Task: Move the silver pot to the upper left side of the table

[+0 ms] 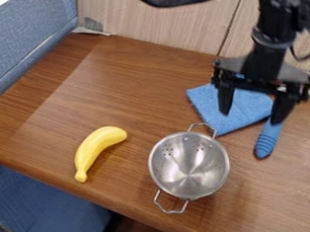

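Our pincer (251,116) is wide open with nothing in its grip, and it hangs up over the blue cloth (231,108). We think the job right now is to go and get the silver pot (189,171). To do it well, we should go over to the pot first and only then go down, so we don't drag the cloth or bump the blue stick (266,142). We would pinch the rim (217,144) on the side near two o'clock, with one finger in the pot and one out. The metal looks smooth and may slip or spin, so we should squeeze snugly and lift slowly and flat. The thin loop (204,125) near one o'clock could get in our way, so let's miss it. Then we should lift the pot high enough to clear the banana (97,150), which lies at nine o'clock from it, and go toward eleven o'clock on the table (108,66). We should set it down softly before we let go. For now, the pot sits on the table, down toward seven or eight o'clock from our pincer, and the two are apart.
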